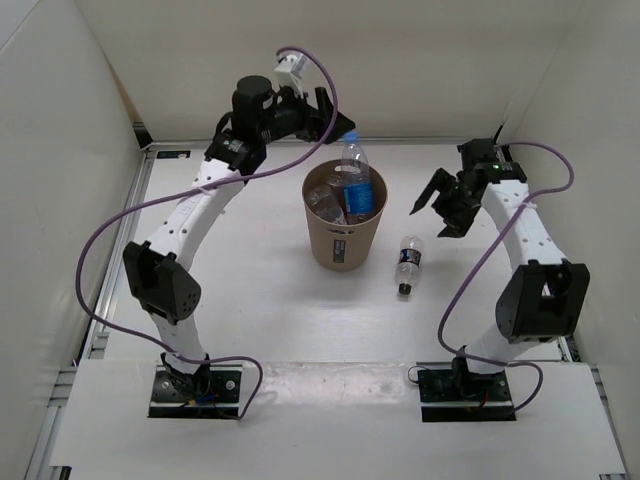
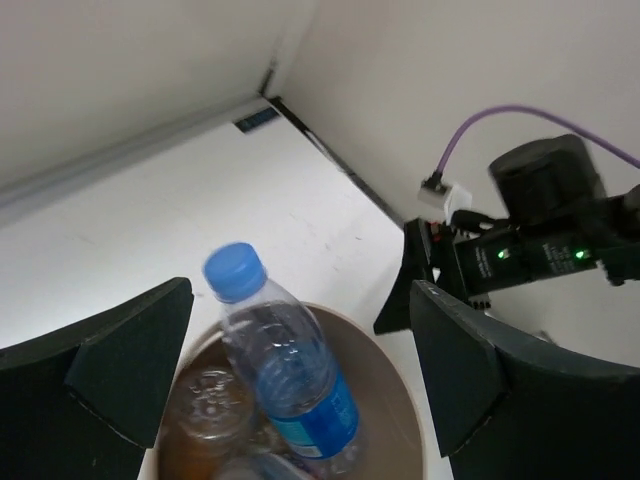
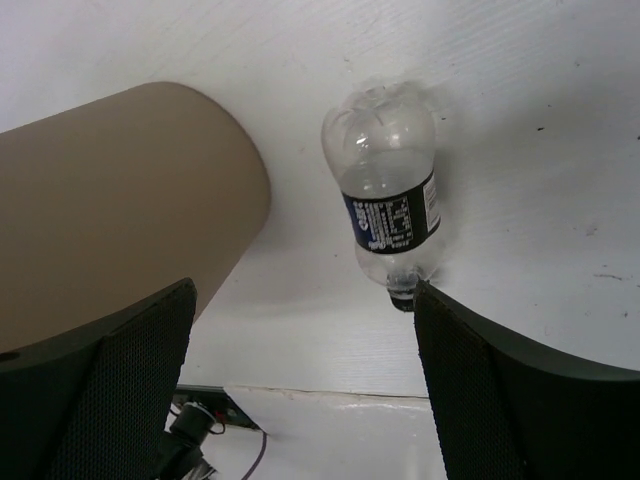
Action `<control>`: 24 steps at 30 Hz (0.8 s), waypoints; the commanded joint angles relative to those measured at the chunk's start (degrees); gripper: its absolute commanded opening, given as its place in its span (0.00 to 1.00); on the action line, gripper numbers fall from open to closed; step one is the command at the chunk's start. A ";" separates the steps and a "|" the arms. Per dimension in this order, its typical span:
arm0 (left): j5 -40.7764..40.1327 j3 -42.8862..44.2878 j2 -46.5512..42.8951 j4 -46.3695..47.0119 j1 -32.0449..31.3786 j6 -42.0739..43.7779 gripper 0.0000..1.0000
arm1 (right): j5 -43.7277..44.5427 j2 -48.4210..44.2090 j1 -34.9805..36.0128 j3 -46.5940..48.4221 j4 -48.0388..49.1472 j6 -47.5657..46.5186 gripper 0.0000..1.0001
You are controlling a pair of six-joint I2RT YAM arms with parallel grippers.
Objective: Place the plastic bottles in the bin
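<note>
The left gripper (image 1: 335,113), jaws wide apart, hangs over the 12 o'clock rim of the tan bin (image 1: 340,245). Inside, a clear blue-labelled bottle (image 1: 353,165) stands tilted, its blue cap above the rim, beside other clear bottles (image 1: 324,203). At the bin's 4 o'clock, a dark-labelled bottle (image 1: 407,265) lies on the table (image 1: 250,300). The right gripper (image 1: 438,210), jaws apart, hovers at that bottle's 1 o'clock.

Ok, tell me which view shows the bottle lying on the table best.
The right wrist view: the dark-labelled bottle lies large beside the bin. The top view shows it small; the left wrist view misses it.
</note>
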 commanded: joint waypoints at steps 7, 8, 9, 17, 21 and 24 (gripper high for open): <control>-18.83 -2.99 -13.79 -19.34 0.20 15.88 1.00 | -1.12 13.30 1.19 0.69 1.09 2.01 0.90; -21.02 -5.78 -15.37 -19.70 0.20 17.89 1.00 | -0.77 14.19 1.72 2.00 -0.66 2.09 0.90; -22.17 -6.50 -15.91 -20.13 0.20 18.43 1.00 | -0.76 15.94 1.98 2.36 -1.11 1.92 0.90; -35.54 -14.59 -25.13 -24.97 0.29 22.48 1.00 | 1.34 25.26 4.80 5.43 -6.90 1.13 0.86; -40.55 -20.55 -29.36 -25.41 0.03 24.32 1.00 | 1.36 26.33 6.56 8.08 -8.40 -0.89 0.71; -42.31 -23.63 -31.29 -24.89 0.20 24.15 1.00 | 0.38 26.07 6.03 7.03 -9.28 -0.98 0.54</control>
